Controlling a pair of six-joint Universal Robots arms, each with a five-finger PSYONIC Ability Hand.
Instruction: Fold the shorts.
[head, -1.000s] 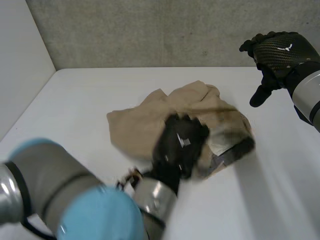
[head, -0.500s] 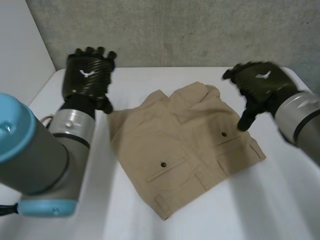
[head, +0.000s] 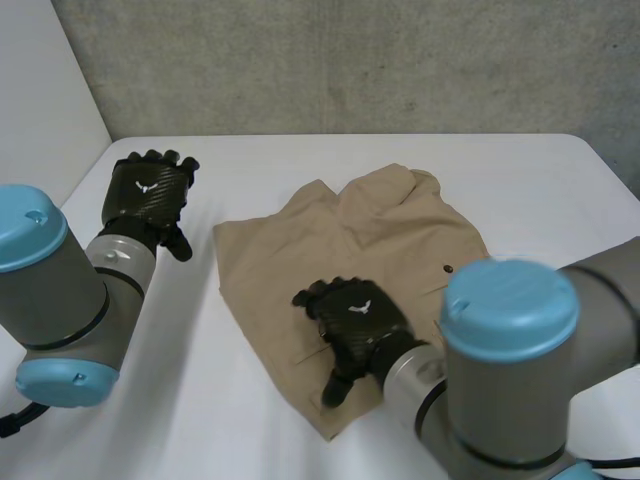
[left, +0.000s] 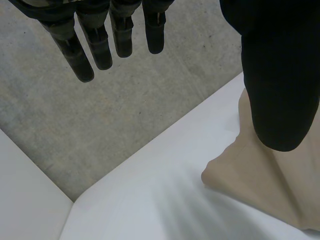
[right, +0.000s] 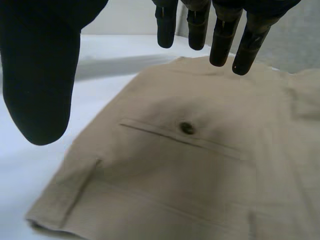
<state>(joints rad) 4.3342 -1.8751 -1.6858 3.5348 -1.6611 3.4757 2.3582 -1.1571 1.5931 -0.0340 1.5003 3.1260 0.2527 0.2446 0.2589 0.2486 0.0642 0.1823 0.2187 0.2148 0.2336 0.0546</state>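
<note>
Tan shorts (head: 350, 245) lie spread on the white table (head: 500, 170), back pockets and buttons facing up. My left hand (head: 145, 192) hovers over bare table beside the shorts' left edge, open with straight fingers (left: 85, 45) and nothing held. A corner of the shorts (left: 260, 180) lies past its thumb. My right hand (head: 352, 320) hangs above the shorts' near part, fingers (right: 220, 35) straight and open, thumb apart. Under its palm lies a buttoned pocket (right: 187, 129) of the shorts (right: 210, 170).
A grey concrete wall (head: 350, 60) stands behind the table, and a white side panel (head: 40, 120) rises at its left. My right arm's blue-capped joint (head: 510, 310) covers the shorts' near right part.
The left hand let go of the shorts, swung out to the table's left and then came lower. The shorts now lie spread flat. The right hand came from far right down over the shorts' near part.
</note>
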